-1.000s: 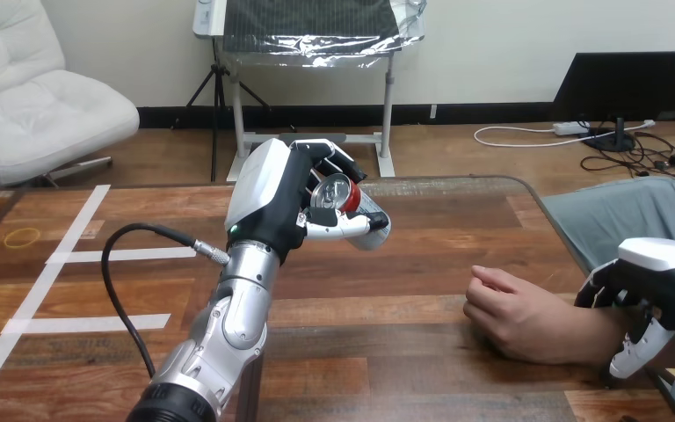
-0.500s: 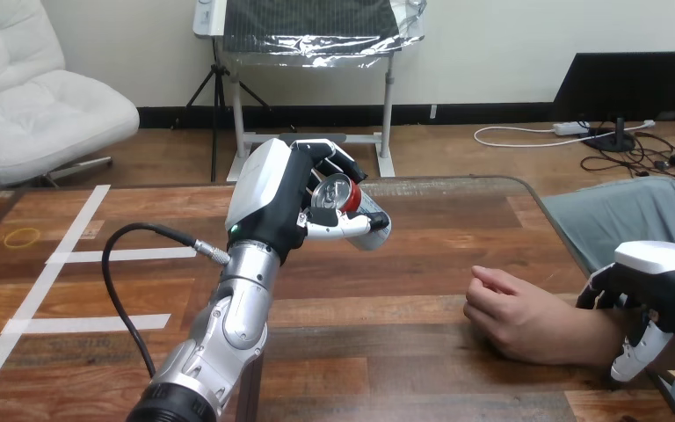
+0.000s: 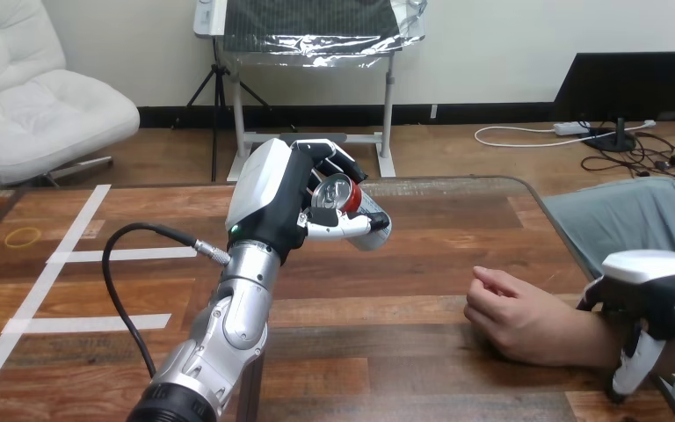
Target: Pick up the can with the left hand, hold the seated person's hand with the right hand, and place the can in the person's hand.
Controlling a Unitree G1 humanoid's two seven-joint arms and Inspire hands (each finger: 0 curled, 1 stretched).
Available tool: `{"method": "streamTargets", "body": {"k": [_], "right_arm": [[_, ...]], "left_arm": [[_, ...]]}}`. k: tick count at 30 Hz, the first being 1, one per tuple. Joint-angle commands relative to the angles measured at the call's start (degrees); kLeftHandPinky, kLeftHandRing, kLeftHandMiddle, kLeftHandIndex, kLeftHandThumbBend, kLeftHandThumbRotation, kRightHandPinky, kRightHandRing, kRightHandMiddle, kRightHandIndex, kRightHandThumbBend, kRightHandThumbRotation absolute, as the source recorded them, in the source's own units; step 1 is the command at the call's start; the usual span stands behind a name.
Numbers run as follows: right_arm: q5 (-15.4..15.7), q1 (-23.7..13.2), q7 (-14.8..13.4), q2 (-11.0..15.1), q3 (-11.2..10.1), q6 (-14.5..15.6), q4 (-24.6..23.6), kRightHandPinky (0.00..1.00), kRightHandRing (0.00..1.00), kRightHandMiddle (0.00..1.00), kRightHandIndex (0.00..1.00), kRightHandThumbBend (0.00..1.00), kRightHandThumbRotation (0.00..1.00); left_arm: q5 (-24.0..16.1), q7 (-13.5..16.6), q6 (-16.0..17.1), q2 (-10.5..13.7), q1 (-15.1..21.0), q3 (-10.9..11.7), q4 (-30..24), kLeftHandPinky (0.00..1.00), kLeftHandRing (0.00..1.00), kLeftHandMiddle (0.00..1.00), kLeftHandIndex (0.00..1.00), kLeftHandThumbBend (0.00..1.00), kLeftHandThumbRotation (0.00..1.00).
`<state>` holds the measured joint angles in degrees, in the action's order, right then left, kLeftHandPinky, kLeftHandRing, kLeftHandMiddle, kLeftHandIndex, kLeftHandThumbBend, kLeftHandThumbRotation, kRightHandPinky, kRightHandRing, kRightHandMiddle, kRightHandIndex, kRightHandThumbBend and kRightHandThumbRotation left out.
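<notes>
Wooden table [image 3: 422, 369] below, the can [image 3: 341, 197] is up off the surface, tipped on its side (top toward the camera), with the left hand [image 3: 272, 198] curled tight round it. The pick-up looks done. Well right of the can and lower, the person's hand [image 3: 514, 312] rests loosely closed on the wood, so the handover is left. Farther right of the can, the right hand [image 3: 655, 286] sits over the person's wrist [image 3: 593, 338]; whether it grips I cannot tell. Since a second ago the can and left hand have not moved, while the right hand has shifted a little over the wrist.
</notes>
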<state>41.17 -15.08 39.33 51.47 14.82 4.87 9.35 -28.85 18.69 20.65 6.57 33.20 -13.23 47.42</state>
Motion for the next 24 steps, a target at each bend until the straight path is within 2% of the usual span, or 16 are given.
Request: {"method": "streamTargets", "body": {"k": [1,6,17,24], "right_arm": [[1.52,-3.51,-0.02,-0.66,1.59,-0.57,0.93,0.70,0.76,0.81,0.80,0.76,0.03],[2.18,-3.52,-0.32,-0.75,2.48,-0.97,1.31,0.73,0.78,0.82,0.79,0.77,0.03],[4.25,-3.93,0.83,-1.23,4.58,-1.18,1.89,0.66,0.75,0.82,0.77,0.77,0.03],[6.19,-3.72,2.00,-2.00,5.77,0.34,1.67,0.63,0.74,0.83,0.78,0.77,0.04]], "left_arm": [[0.22,0.81,0.78,0.14,5.14,0.01,-1.47,0.30,0.35,0.43,0.48,0.63,0.00],[0.49,0.39,0.50,0.13,4.95,0.15,-1.91,0.30,0.35,0.44,0.48,0.62,0.00],[0.44,0.31,0.82,0.41,4.90,0.12,-1.84,0.30,0.35,0.44,0.48,0.62,0.00],[0.57,0.05,0.92,0.49,4.67,0.20,-2.22,0.30,0.35,0.44,0.49,0.62,0.00]]}}
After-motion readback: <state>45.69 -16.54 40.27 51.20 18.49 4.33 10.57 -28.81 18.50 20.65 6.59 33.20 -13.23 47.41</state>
